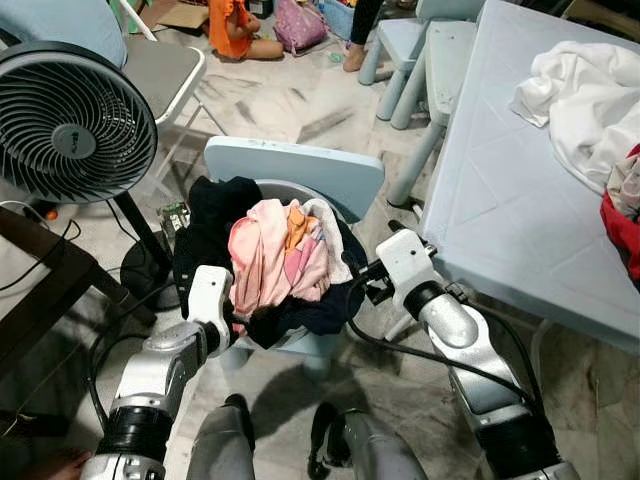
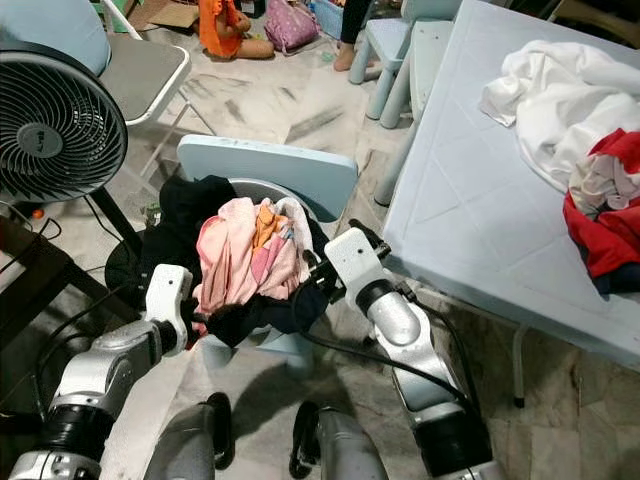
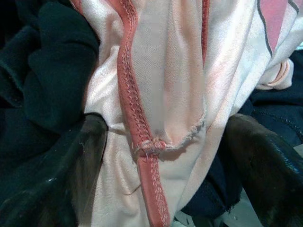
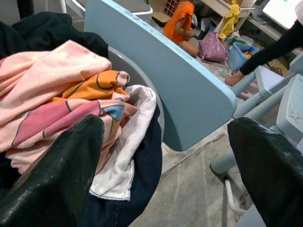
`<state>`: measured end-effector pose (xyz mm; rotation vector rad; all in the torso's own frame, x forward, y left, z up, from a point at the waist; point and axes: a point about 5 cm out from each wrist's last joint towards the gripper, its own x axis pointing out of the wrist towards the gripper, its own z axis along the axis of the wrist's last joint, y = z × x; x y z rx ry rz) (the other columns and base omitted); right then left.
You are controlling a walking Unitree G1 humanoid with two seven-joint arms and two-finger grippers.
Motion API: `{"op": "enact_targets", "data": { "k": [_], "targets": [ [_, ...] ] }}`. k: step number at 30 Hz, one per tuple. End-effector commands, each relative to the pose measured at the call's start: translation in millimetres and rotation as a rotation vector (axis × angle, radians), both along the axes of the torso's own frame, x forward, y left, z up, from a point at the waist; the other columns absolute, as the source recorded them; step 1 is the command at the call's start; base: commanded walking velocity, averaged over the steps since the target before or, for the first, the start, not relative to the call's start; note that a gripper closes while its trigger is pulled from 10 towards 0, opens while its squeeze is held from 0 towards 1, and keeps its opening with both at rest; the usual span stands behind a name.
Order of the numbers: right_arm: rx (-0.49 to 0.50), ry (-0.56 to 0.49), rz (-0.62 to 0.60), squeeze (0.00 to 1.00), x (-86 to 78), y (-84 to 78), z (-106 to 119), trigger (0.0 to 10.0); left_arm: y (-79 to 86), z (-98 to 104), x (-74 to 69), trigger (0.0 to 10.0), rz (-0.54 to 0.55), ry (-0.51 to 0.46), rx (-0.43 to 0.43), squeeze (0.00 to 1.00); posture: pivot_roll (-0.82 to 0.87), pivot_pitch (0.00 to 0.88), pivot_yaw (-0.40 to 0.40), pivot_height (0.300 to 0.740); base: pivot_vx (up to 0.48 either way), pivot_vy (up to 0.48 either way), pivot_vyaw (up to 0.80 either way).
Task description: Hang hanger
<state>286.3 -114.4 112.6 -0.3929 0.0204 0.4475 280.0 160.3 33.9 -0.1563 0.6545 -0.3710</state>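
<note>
A heap of clothes fills a grey round basket (image 4: pixel 142 80) that stands on a small light-blue chair (image 1: pixel 300 165). On top lies a pink garment (image 1: pixel 270 250) with orange and white pieces, over dark clothes (image 1: pixel 215 215). My left gripper (image 3: pixel 175 161) is pushed into the heap's near left side. It is open, with pink fabric and its stitched seam lying between the two fingers (image 3: pixel 85 161). At the heap's right edge my right gripper (image 4: pixel 163 170) is open, holding nothing, and aimed past the white cloth towards the chair back. I see no hanger.
A light-blue table (image 1: pixel 500 200) on the right carries a white cloth (image 1: pixel 580 100) and a red one (image 1: pixel 622 225). A standing fan (image 1: pixel 70 120) and dark wooden furniture (image 1: pixel 40 290) crowd the left. A person (image 1: pixel 230 30) sits on the floor beyond.
</note>
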Motion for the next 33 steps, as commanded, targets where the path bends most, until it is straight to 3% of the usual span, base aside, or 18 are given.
{"op": "enact_targets", "data": {
  "k": [1, 2, 13, 17, 25, 33],
  "targets": [
    [-0.011, 0.009, -0.001, 0.00, -3.3, -3.0, -1, 10.0, 1.0, -7, -2.9, 4.7, -0.006, 0.032, -0.008, 0.00, -0.05, 0.209, -0.105, 0.740, 0.000, 0.000, 0.00],
    [-0.012, 0.010, 0.000, 0.00, -4.0, -3.1, -1, 10.0, 1.5, -9, -2.9, 0.0, -0.024, 0.048, 0.005, 0.00, -0.05, 0.211, -0.106, 0.740, 0.000, 0.000, 0.00],
    [-0.015, 0.019, -0.002, 0.00, -4.5, -4.1, -2, 10.0, 2.9, -16, -6.3, 0.0, -0.099, 0.069, 0.086, 0.00, -0.05, 0.218, -0.104, 0.740, 0.000, 0.000, 0.00],
    [-0.014, 0.020, -0.001, 0.00, -4.5, -3.0, -2, 10.0, 4.8, -15, -4.4, 0.0, -0.110, 0.047, 0.116, 0.00, -0.05, 0.216, -0.104, 0.740, 0.000, 0.000, 0.00],
    [-0.011, 0.019, -0.003, 0.00, -1.7, -1.8, -2, 10.0, 10.1, -10, 3.5, 0.0, -0.155, -0.049, 0.255, 0.00, -0.04, 0.209, -0.100, 0.740, 0.000, 0.000, 0.00],
    [-0.009, 0.015, -0.004, 0.00, 0.4, -1.1, -2, 10.0, 17.4, -8, 6.8, 0.0, -0.119, -0.095, 0.299, 0.00, -0.04, 0.200, -0.100, 0.740, 0.000, 0.000, 0.00]
  ]
}}
